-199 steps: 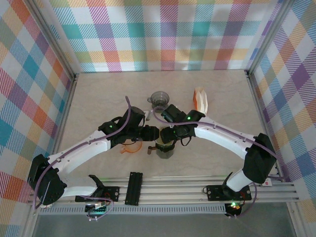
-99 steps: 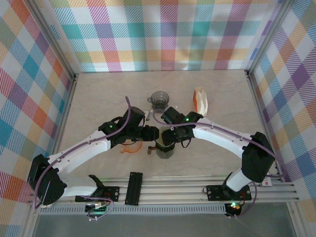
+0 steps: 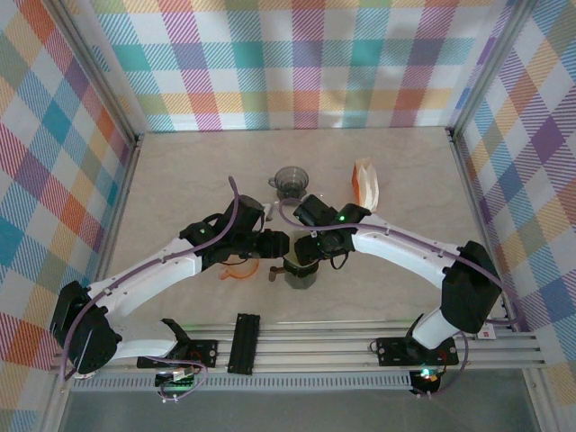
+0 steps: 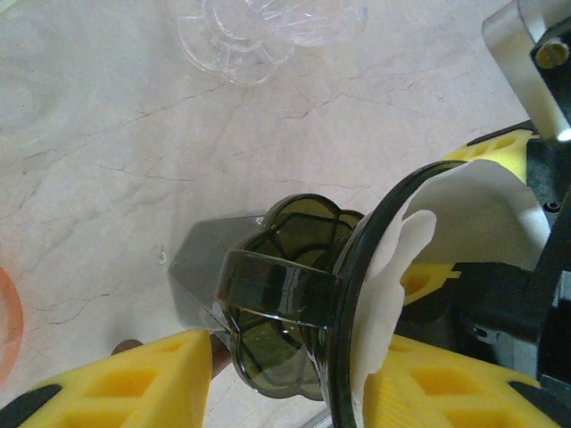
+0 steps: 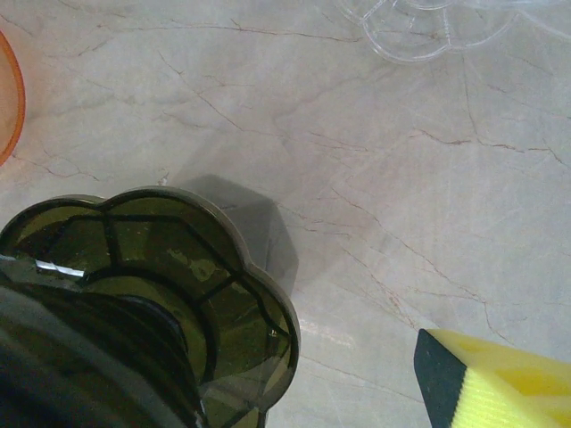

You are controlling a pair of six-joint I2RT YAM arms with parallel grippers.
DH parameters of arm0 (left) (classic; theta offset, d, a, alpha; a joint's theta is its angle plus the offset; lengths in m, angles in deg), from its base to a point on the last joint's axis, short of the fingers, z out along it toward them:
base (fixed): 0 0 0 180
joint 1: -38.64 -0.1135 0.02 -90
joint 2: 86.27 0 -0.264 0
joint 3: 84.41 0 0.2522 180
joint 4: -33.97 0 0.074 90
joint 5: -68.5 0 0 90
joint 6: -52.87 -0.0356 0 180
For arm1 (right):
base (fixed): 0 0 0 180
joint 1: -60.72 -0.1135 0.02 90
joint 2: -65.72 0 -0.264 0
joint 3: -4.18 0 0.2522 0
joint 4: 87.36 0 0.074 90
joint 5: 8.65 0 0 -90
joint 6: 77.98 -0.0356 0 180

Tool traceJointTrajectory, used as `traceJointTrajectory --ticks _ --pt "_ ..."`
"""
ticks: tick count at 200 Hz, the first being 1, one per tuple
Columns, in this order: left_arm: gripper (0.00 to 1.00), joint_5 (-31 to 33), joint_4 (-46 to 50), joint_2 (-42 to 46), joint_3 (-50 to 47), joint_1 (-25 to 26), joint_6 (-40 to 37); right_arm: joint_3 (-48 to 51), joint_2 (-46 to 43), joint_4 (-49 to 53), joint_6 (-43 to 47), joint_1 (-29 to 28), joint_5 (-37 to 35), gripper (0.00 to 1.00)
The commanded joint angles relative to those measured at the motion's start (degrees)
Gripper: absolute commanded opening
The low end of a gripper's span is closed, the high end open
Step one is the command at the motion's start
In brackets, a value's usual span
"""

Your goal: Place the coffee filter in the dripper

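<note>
The pale marbled table [image 3: 180, 180] carries a dark green dripper [image 3: 301, 277] near its centre. From that dripper, an orange ring [image 3: 232, 274] lies at 9 o'clock, a grey cup [image 3: 290, 180] stands at 12 o'clock, and a white and orange pack [image 3: 366, 183] sits at 1 o'clock. A clear plastic piece [image 4: 259, 36] lies nearby.

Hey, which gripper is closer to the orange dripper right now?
Left. The left gripper sits just right of the orange dripper; the right gripper is farther right, over the green dripper.
</note>
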Motion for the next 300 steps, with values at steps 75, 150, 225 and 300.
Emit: traceJointTrajectory --ticks 75,150,225,300 --pt "0.46 0.68 -0.15 0.29 -1.10 0.50 1.06 1.20 0.74 -1.09 -0.89 0.27 0.00 0.78" --pt "0.46 0.95 -0.13 0.59 -1.09 0.58 1.31 -1.52 -5.08 0.48 -0.19 0.27 -1.48 0.80" --pt "0.47 0.94 -0.10 1.08 -0.28 0.58 1.41 1.12 -16.64 -1.24 -0.90 0.27 -6.08 0.82" --pt "0.62 0.06 -0.47 4.23 0.82 0.51 2.26 3.49 -21.79 -3.49 -1.86 0.24 -6.52 0.83"
